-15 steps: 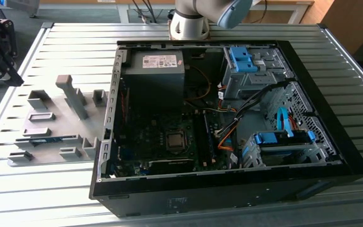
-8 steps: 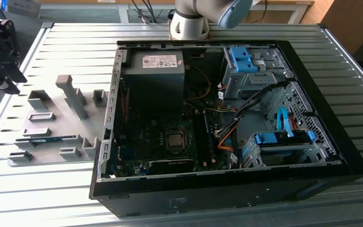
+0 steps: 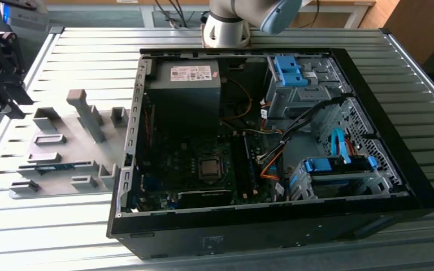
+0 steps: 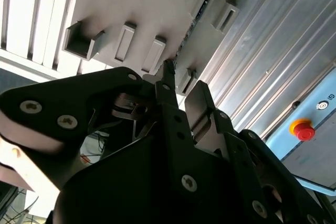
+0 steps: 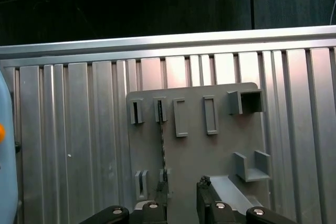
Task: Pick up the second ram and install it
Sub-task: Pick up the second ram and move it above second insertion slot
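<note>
The second ram (image 3: 54, 167) stands on edge in a slotted holder on the grey holder plate (image 3: 66, 152), at the exterior view's left of the open computer case (image 3: 277, 141). In the first wrist view the ram (image 5: 161, 148) is a thin dark strip running across the plate (image 5: 220, 145). My gripper (image 5: 181, 195) hovers above the plate's near end, open, with one fingertip close to the ram's end and nothing between the fingers. In the second wrist view the gripper (image 4: 182, 88) points at the plate, where the ram (image 4: 190, 27) shows edge-on. In the exterior view the gripper (image 3: 6, 90) hangs at the far left.
Several grey holder blocks (image 3: 89, 116) rise from the plate. The case holds a motherboard (image 3: 202, 169), a power supply (image 3: 187, 84), cables and blue drive-bay clips (image 3: 289, 70). The table (image 3: 51, 226) is ribbed aluminium. A red stop button (image 4: 302, 128) sits beyond the table edge.
</note>
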You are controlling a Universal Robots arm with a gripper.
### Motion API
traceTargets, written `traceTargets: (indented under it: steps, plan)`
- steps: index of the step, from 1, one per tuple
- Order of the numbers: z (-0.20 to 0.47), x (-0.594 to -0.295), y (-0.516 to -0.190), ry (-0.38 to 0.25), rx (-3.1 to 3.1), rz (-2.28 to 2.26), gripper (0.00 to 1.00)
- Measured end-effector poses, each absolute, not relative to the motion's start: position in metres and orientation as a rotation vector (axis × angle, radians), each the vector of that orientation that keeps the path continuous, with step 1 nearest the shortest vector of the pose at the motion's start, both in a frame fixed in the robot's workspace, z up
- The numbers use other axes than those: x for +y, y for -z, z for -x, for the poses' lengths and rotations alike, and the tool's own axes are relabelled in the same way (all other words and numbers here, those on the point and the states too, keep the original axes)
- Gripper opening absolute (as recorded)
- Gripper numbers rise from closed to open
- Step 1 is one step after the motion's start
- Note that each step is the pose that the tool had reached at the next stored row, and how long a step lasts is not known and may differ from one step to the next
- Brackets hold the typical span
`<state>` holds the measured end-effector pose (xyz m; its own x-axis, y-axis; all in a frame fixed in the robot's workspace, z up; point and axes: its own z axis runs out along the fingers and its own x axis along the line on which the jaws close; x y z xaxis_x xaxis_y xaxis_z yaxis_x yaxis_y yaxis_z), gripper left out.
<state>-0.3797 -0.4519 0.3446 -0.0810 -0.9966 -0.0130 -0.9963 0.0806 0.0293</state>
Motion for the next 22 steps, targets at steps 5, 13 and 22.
traceTargets:
  steps: [5,13,22]
  plan:
    - [0.3797,-0.4519,-0.3436,0.047,-2.302,-2.122,0.36]
    - [0.3801,-0.4519,-0.3420,0.046,-2.302,-2.123,0.36]
    - [0.3809,-0.4519,-0.3397,0.044,-2.303,-2.124,0.36]
